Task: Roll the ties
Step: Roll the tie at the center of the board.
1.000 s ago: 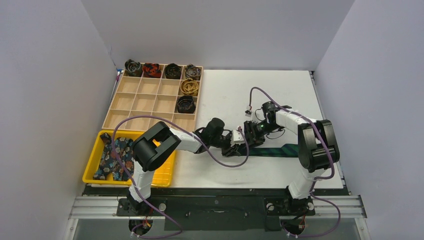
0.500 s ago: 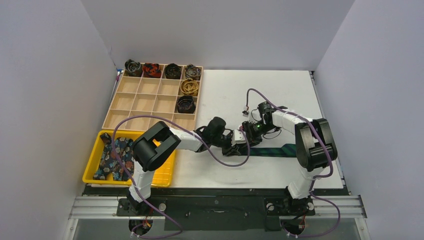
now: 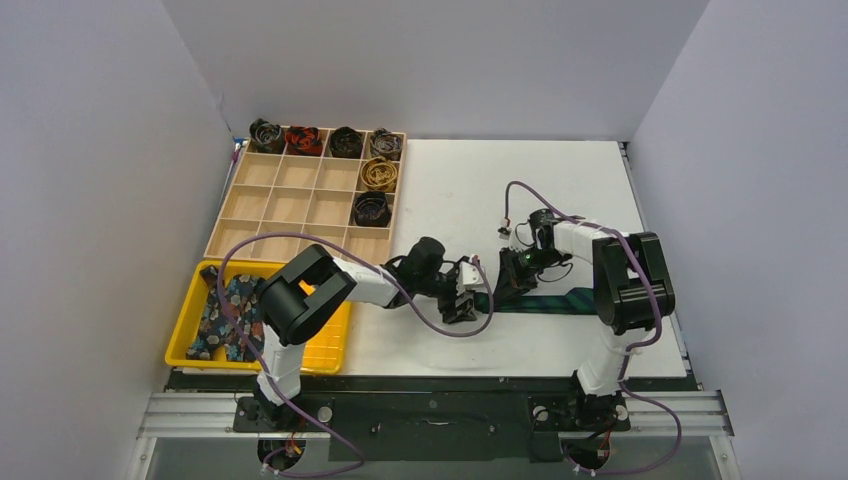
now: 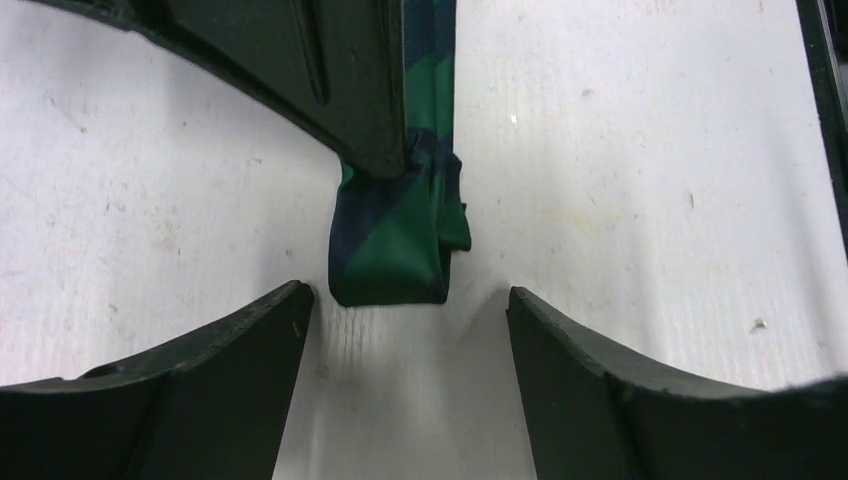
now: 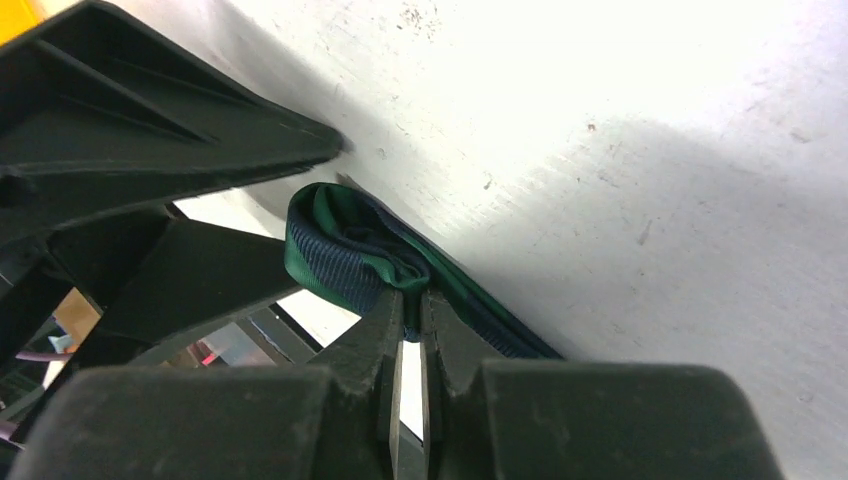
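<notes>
A green-navy plaid tie (image 3: pixel 545 301) lies flat on the white table, running right from the grippers. Its left end is folded over into a small loop (image 4: pixel 395 245), also seen in the right wrist view (image 5: pixel 345 250). My right gripper (image 5: pixel 410 300) is shut on that folded end, pinching the fabric between its tips. My left gripper (image 4: pixel 408 305) is open, its jaws wide apart just short of the fold, touching nothing. In the top view the left gripper (image 3: pixel 462 303) and the right gripper (image 3: pixel 503 285) face each other.
A wooden divided box (image 3: pixel 300 205) at the back left holds several rolled ties (image 3: pixel 372 208). A yellow tray (image 3: pixel 330 345) at the front left holds dark floral ties (image 3: pixel 228 315). A purple cable loops over the left arm.
The right gripper has swung a little right and lower, holding the folded end. The left gripper has drawn back slightly toward the left and front, away from the fold.
</notes>
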`<state>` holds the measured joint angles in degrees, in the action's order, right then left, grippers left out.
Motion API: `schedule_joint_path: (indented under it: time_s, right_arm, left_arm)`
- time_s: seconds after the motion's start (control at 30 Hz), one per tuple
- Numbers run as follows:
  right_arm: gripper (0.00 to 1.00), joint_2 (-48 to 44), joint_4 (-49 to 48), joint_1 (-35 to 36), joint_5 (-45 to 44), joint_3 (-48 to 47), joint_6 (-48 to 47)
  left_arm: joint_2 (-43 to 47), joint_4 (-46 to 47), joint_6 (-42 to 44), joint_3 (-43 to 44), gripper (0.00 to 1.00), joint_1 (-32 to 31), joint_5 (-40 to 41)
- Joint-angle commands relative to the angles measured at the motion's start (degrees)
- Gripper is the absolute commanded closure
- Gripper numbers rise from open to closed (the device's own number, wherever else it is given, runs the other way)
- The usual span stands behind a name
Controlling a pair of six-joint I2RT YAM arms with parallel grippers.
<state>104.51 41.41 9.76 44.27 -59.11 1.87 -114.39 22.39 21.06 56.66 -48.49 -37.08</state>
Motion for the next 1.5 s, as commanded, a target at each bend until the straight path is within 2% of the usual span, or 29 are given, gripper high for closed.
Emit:
schedule_joint_path:
  time_s: [0.0, 0.17, 0.37, 0.53, 0.63, 0.77, 0.9, 1.0, 1.1, 1.27, 1.37, 1.47]
  right_arm:
    - [1.0, 2.65, 0.37, -0.27, -6.73, -0.11, -2.83]
    - [1.0, 3.45, 0.63, -0.29, -9.0, -0.65, -2.08]
    - [1.0, 3.98, -2.66, 0.41, -5.58, 0.53, -0.39]
    - [1.0, 3.33, -3.61, 1.2, -4.84, -0.29, 0.48]
    - [1.0, 1.65, -3.54, 1.26, -4.16, -0.11, 0.55]
    - [1.0, -0.89, -2.97, 1.21, -1.19, 0.2, 1.04]
    - [1.0, -3.83, -1.5, 1.04, 0.83, 0.03, -0.29]
    - [0.9, -5.12, -0.44, 0.94, 2.32, 0.04, -1.02]
    - [0.88, -6.01, 0.07, 0.91, 2.15, 0.41, -1.22]
    - [0.88, -5.71, 1.33, 0.64, 2.42, 0.02, -1.43]
    - [0.83, -5.71, 2.43, 0.54, 2.59, -0.45, -2.73]
    - [0.82, -5.45, 2.99, 0.49, 1.96, -0.62, -2.96]
  left_arm:
    - [2.92, -4.26, -1.98, -3.59, 0.29, 1.14, 1.98]
    - [4.13, -1.5, -3.67, -5.05, 0.27, 1.16, 3.0]
    - [0.39, 3.43, -11.33, -1.21, 0.23, 0.17, 5.34]
    - [-2.27, 4.85, -11.33, 0.93, 0.17, -1.67, 6.02]
    - [-3.84, 5.5, -10.22, 0.97, 0.17, -2.25, 6.28]
    - [-4.92, 5.62, -9.15, 0.96, 0.27, -2.67, 8.71]
    - [-3.83, 4.79, -6.69, -0.68, 0.45, -2.45, 8.8]
    - [-2.91, 4.56, -6.26, -1.89, 0.58, -2.26, 8.33]
    - [-2.78, 4.07, -7.06, -2.02, 0.68, -2.24, 6.82]
    - [-2.7, 3.63, -8.35, -1.49, 0.73, -2.22, 5.83]
    - [-2.64, 2.73, -8.49, -1.19, 0.77, -2.02, 5.42]
    - [-2.79, 2.04, -8.64, -0.74, 0.78, -1.82, 5.04]
